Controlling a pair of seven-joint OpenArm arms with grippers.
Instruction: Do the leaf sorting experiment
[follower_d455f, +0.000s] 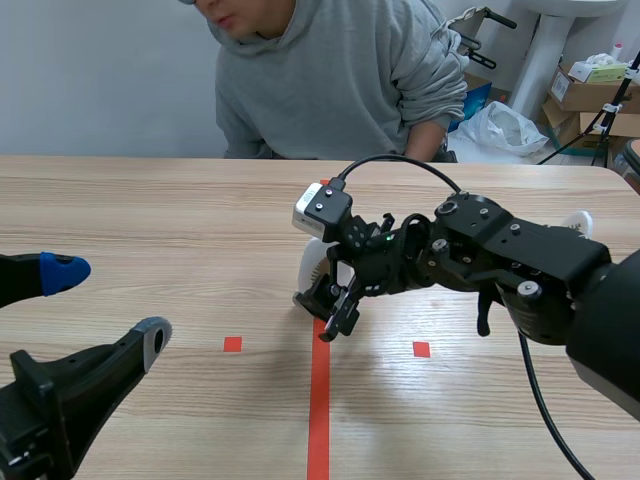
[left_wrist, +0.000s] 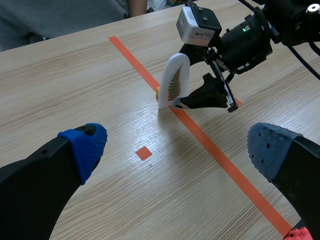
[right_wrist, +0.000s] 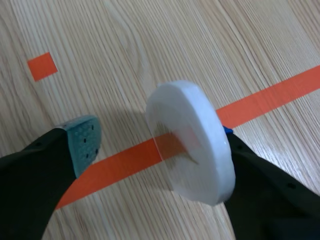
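The left gripper (follower_d455f: 110, 302) sits nearest, at the table (follower_d455f: 150, 200) edge, with its two fingers spread wide and nothing between them. Beyond it are one tape line (follower_d455f: 318, 400) and two tape squares (follower_d455f: 232, 344). One white disc (left_wrist: 175, 82) stands on edge on that line, its leaf-printed face towards the left arm and the leaf's long axis upright. The right gripper (right_wrist: 155, 140) straddles the disc with its fingers apart, one pad touching it and the other clear. One person (follower_d455f: 340, 70) sits farthest away.

Black right arm (follower_d455f: 510, 262) with round screw heads, silver-white camera box (follower_d455f: 322, 210) at its wrist, black cable (follower_d455f: 400, 163) arching back from the camera box, green light (follower_d455f: 387, 238) beside it; thick black jaws, dotted blue pads (left_wrist: 85, 147)
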